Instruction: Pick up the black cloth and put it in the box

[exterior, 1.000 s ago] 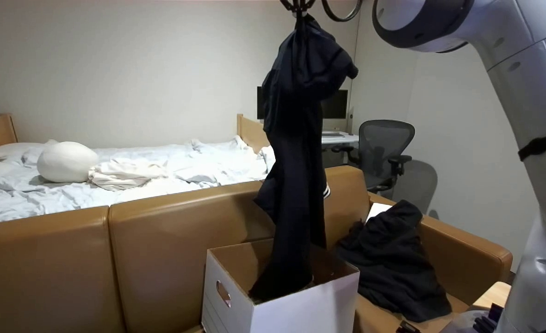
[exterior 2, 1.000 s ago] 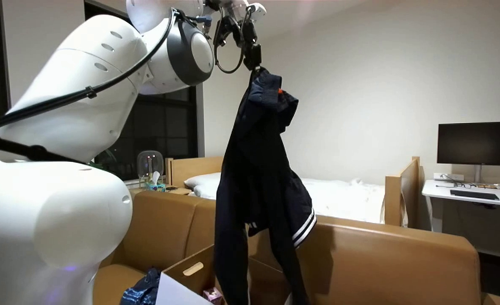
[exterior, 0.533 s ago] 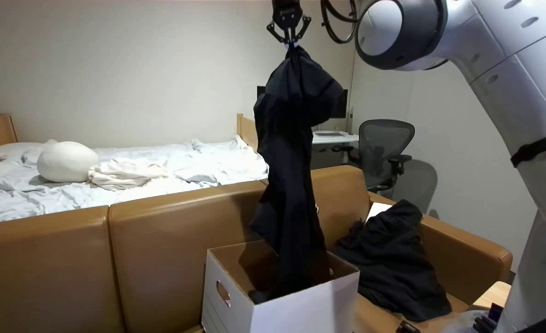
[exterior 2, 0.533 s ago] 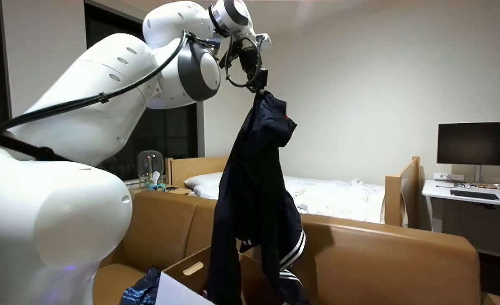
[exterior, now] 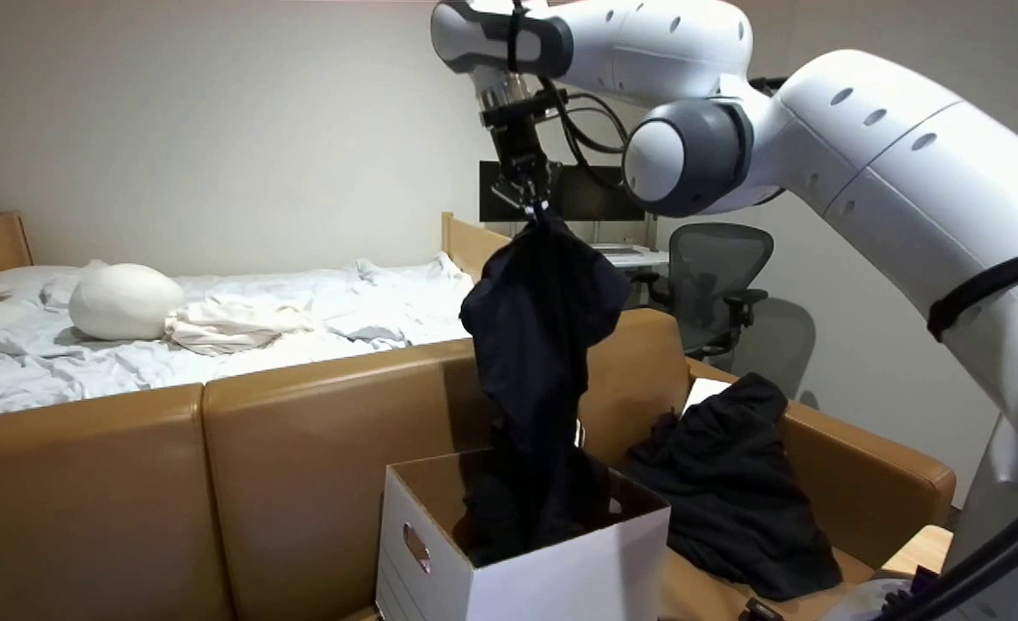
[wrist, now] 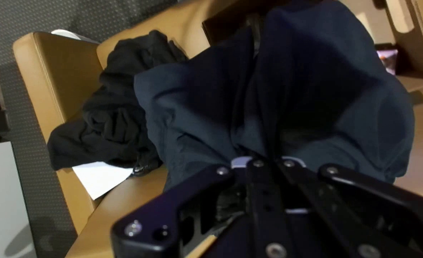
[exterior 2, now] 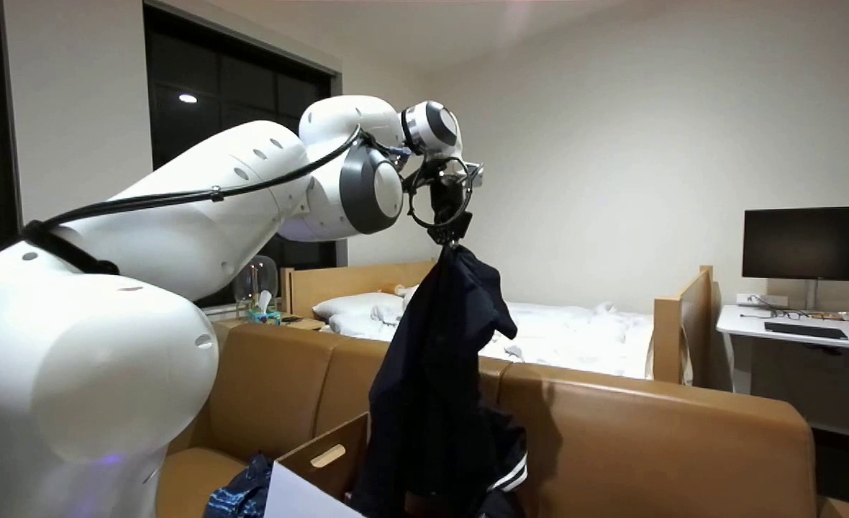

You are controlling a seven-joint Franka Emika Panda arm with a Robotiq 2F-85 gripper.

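My gripper [exterior: 537, 210] is shut on the top of the black cloth [exterior: 543, 319], a dark garment with white stripes at one edge. In an exterior view the gripper [exterior 2: 453, 243] holds the cloth [exterior 2: 424, 374] hanging, with the striped part beside the sofa back. The cloth's lower part hangs inside the open white box [exterior: 565, 578]; its upper part is above the rim. In the wrist view the closed fingertips [wrist: 269, 161] pinch the bunched cloth [wrist: 326, 71], which covers much of the box [wrist: 421, 53]. The cloth's bottom end is hidden in the box.
The box stands on a brown sofa [exterior: 328, 483]. Another black garment [exterior: 733, 492] lies on the sofa by the armrest [exterior: 871, 448], on a white sheet [wrist: 102, 175]. A small pink item [wrist: 388, 59] is in the box. A bed [exterior: 371, 302] is behind the sofa.
My gripper has moved down with the cloth still in it. More of the cloth is now inside the box and its lower part has bunched up.
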